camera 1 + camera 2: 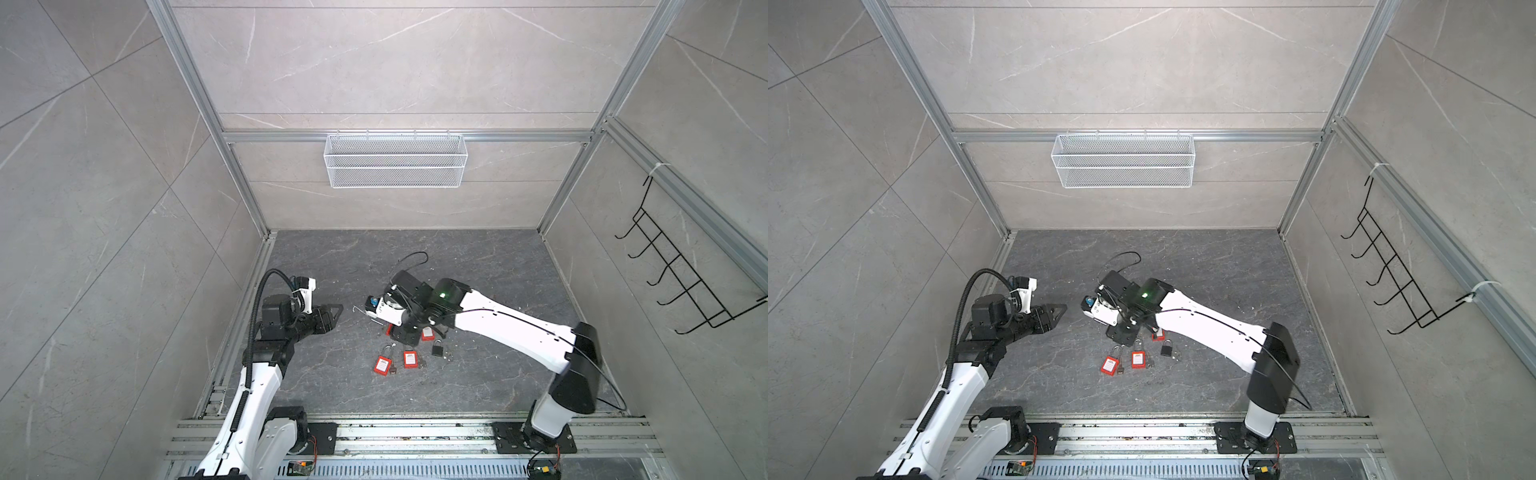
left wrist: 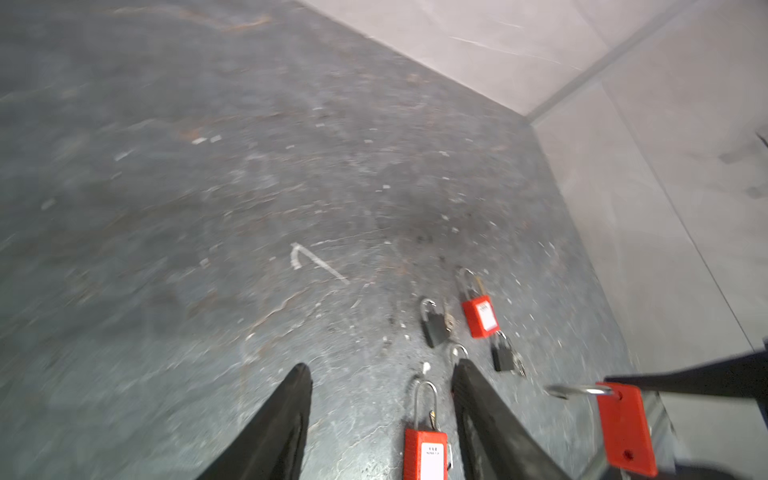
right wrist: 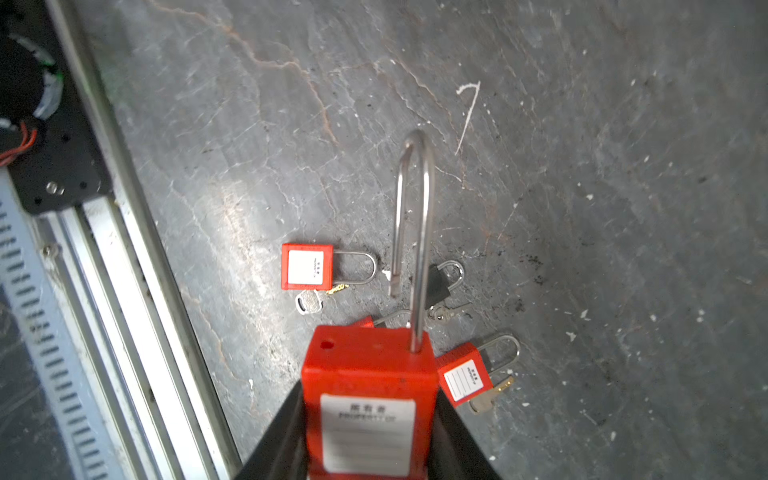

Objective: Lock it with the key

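Two arms lean in over the dark floor (image 1: 478,270). The right arm stretches from its base at the front right, forearm low and long across toward the middle, wrist bent down over a cluster of locks. The right gripper (image 3: 370,392) is clamped on a red padlock (image 3: 365,361), jaws pressed to both sides of the body, label facing the wrist camera. Its long shackle (image 3: 415,216) points away from the wrist with one leg out of the body, so it's unlocked. The left arm rises from the front left, elbow folded, and the left gripper (image 1: 334,311) hangs level above the floor, aimed at the middle. Its fingers (image 2: 291,415) stand moderately apart with nothing between them; it sits well apart from the held lock. Below lie loose red padlocks (image 1: 383,365) and a black padlock (image 1: 437,348); a silver key (image 3: 309,301) sits just beside one red lock and a brass key (image 3: 496,388) touches another. Whether the held lock carries a key, I cannot tell.
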`<control>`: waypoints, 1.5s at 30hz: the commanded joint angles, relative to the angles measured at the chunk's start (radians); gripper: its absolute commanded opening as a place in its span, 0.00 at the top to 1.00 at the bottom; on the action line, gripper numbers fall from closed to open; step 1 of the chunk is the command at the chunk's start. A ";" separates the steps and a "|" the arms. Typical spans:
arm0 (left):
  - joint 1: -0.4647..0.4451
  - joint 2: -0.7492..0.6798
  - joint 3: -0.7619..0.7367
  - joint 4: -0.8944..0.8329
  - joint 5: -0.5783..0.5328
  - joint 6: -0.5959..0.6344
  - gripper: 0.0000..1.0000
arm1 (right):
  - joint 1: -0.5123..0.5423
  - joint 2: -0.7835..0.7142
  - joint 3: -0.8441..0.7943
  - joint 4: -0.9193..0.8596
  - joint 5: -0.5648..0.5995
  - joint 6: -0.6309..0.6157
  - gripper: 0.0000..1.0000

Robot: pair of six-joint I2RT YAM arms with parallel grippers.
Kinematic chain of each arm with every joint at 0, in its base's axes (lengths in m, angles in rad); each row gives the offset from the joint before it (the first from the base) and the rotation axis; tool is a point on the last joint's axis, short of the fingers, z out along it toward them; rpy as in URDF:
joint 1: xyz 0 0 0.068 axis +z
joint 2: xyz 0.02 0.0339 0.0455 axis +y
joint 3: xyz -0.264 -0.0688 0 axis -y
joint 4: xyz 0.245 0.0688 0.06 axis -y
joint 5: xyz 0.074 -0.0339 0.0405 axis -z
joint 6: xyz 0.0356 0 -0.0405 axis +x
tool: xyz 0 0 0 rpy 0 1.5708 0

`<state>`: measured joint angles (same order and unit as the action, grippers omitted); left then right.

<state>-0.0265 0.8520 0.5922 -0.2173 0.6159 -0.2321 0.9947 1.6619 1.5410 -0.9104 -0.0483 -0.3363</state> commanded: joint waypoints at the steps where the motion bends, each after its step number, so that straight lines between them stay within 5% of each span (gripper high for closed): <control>1: -0.043 -0.014 0.020 0.101 0.241 0.186 0.47 | 0.001 -0.055 -0.080 0.083 -0.026 -0.175 0.70; 10: -0.240 -0.009 0.061 0.001 0.325 0.537 0.48 | 0.001 -0.123 -0.110 0.068 -0.081 -0.206 0.71; 18: -0.313 0.024 0.072 -0.057 0.301 0.640 0.50 | 0.002 -0.143 -0.116 0.070 -0.103 -0.219 0.72; 27: -0.375 0.033 0.085 -0.070 0.276 0.652 0.70 | 0.001 -0.169 -0.132 0.073 -0.100 -0.250 0.72; 35: -0.399 0.041 0.069 -0.038 0.312 0.608 0.98 | 0.002 -0.167 -0.133 0.093 -0.074 -0.262 0.70; 44: -0.405 0.014 0.015 0.106 0.342 0.495 1.00 | 0.001 -0.183 -0.144 0.078 -0.010 -0.269 0.52; 45: -0.405 0.011 0.014 0.111 0.346 0.493 1.00 | 0.001 -0.188 -0.146 0.066 -0.021 -0.260 0.42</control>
<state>-0.4236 0.8864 0.6094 -0.1947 0.8932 0.3019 0.9993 1.5101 1.4040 -0.8547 -0.0792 -0.6083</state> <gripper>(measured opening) 0.055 0.546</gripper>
